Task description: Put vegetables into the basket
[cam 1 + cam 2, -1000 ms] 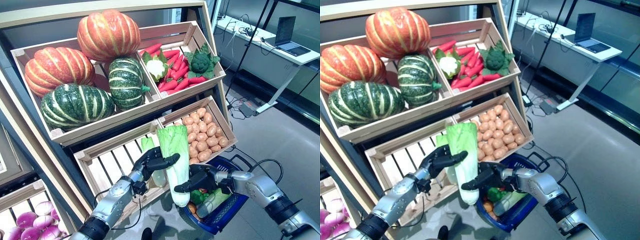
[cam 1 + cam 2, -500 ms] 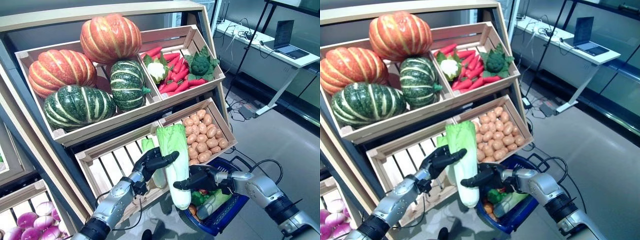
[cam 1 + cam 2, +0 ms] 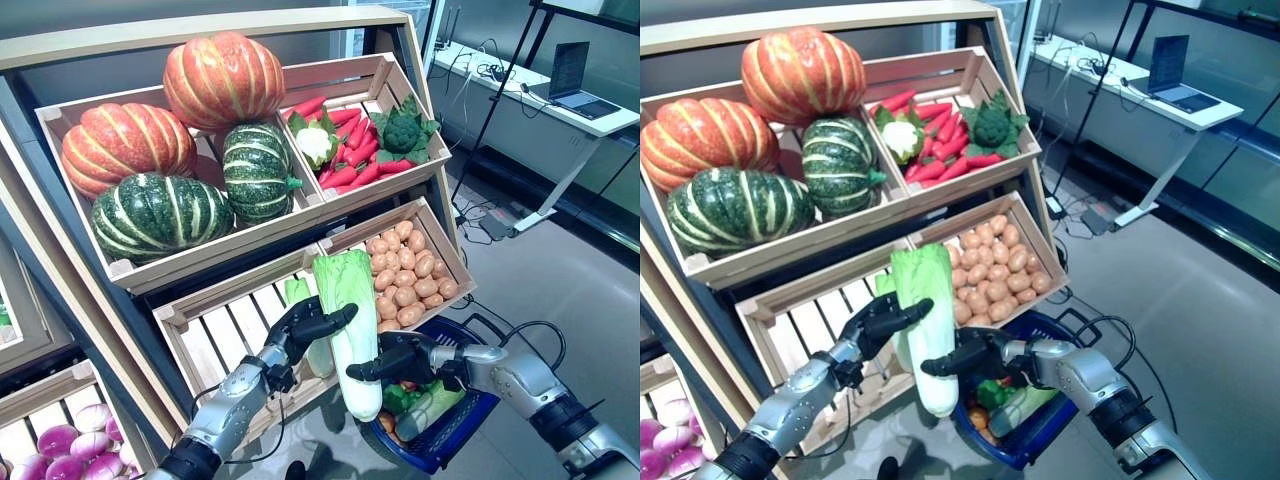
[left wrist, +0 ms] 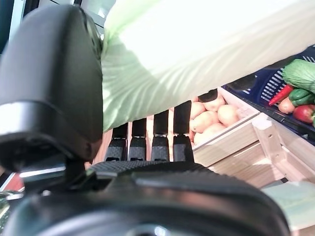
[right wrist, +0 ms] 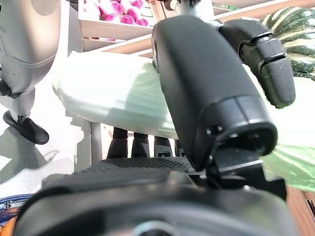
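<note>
A long pale-green napa cabbage (image 3: 348,325) hangs upright in front of the lower slatted crate (image 3: 215,335), held from both sides. My left hand (image 3: 298,328) grips its left side, the thumb lying across the leaves; in the left wrist view the cabbage (image 4: 206,54) sits between thumb and fingers (image 4: 162,132). My right hand (image 3: 402,357) clasps the white stalk lower down, its thumb over the cabbage (image 5: 113,93). The blue basket (image 3: 472,422) sits low on the right just beside the stalk, with green and red vegetables (image 3: 420,402) inside.
A second cabbage (image 3: 296,290) stands in the slatted crate behind. Potatoes (image 3: 405,275) fill the crate to the right. Above are pumpkins (image 3: 222,78) and a crate of chillies, cauliflower and broccoli (image 3: 360,140). Purple onions (image 3: 60,450) lie lower left. A desk with a laptop (image 3: 575,85) stands far right.
The whole picture has shifted slightly, so the camera moved. Both hands and the cabbage stay in about the same place relative to the crates.
</note>
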